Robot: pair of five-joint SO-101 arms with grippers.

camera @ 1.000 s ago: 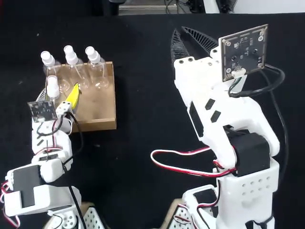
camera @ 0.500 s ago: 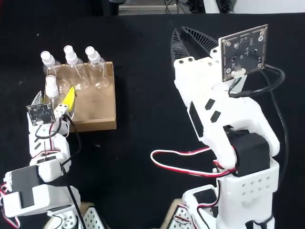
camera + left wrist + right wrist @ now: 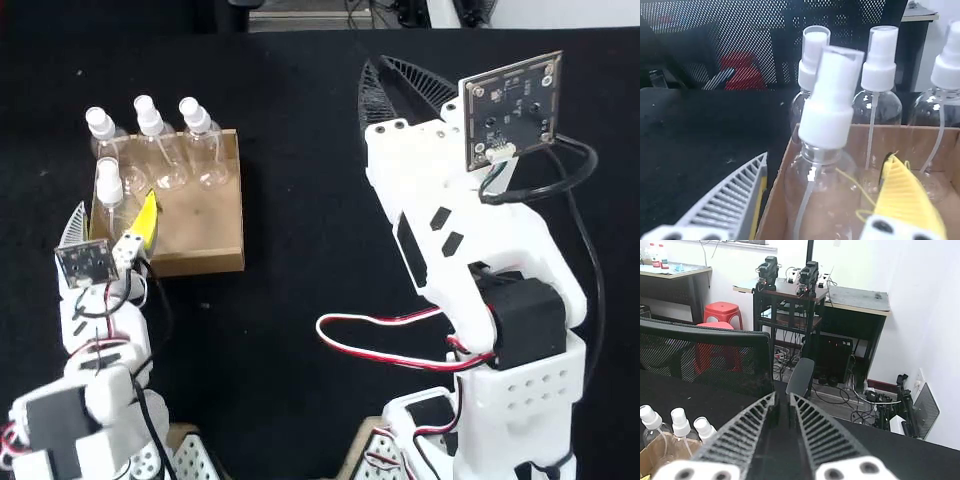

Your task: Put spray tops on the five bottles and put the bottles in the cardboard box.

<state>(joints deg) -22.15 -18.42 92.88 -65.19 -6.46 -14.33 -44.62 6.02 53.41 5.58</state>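
- My left tool (image 3: 115,202) is released — fingers (image 3: 902,195) spread either side of the upright clear plastic spray-topped bottle (image 3: 820,185).
- It stands by the left wall of the brown cardboard box (image 3: 200,262).

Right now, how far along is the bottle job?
Done: three capped bottles at the back of the box, a fourth in front. In hand: left hand open around that fourth; right hand shut, holding nothing. Left: no more bottles to cap and box.

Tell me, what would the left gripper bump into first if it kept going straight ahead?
Probably the nearest spray bottle: it stands in the cardboard box, right between the left gripper's open jaws. Three more bottles stand behind it.
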